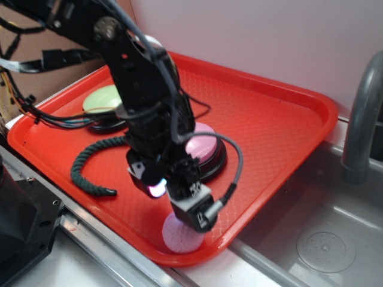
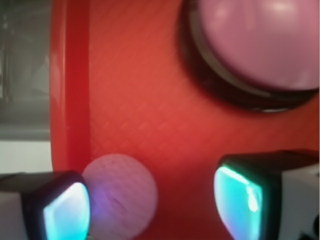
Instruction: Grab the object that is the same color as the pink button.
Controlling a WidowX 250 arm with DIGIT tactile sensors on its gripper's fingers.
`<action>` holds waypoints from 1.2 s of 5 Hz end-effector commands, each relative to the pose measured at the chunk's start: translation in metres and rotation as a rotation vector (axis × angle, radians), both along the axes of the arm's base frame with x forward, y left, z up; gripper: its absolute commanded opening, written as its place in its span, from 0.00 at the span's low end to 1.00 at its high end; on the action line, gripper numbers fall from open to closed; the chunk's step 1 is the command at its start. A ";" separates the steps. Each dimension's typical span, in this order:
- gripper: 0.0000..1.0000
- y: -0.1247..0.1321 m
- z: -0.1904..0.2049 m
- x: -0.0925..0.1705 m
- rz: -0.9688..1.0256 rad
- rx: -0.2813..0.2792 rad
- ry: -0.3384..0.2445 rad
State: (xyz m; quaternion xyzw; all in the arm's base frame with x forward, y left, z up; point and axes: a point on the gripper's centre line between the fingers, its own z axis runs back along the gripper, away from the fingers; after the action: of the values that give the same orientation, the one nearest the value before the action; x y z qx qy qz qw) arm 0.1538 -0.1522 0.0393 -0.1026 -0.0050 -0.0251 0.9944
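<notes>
The small pale pink dimpled ball [image 1: 179,234] lies on the red tray [image 1: 269,113] near its front rim. In the wrist view the ball [image 2: 122,195] sits between the jaws, close against the left finger pad [image 2: 67,212], with a wide gap to the right pad [image 2: 240,200]. My gripper [image 1: 179,206] is open and hovers just above the ball, partly hiding it. The pink dome button [image 1: 200,146] with its black base stands behind the gripper, and shows top right in the wrist view [image 2: 260,42].
A light green button [image 1: 103,100] with a black base stands at the tray's back left. A dark green braided rope [image 1: 90,164] curves on the tray's left. A metal sink [image 1: 323,239] and a grey faucet [image 1: 362,119] are to the right.
</notes>
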 end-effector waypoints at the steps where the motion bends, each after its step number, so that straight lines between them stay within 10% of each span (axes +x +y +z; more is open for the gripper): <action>1: 1.00 -0.026 -0.005 -0.003 -0.067 -0.090 0.006; 2: 0.75 -0.027 -0.009 -0.004 -0.047 -0.111 0.020; 3: 0.00 -0.025 -0.009 -0.005 -0.037 -0.105 0.009; 6: 0.00 0.027 0.046 0.001 0.087 -0.113 -0.065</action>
State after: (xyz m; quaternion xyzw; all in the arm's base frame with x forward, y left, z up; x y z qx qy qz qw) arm 0.1546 -0.1207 0.0781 -0.1454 -0.0320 0.0220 0.9886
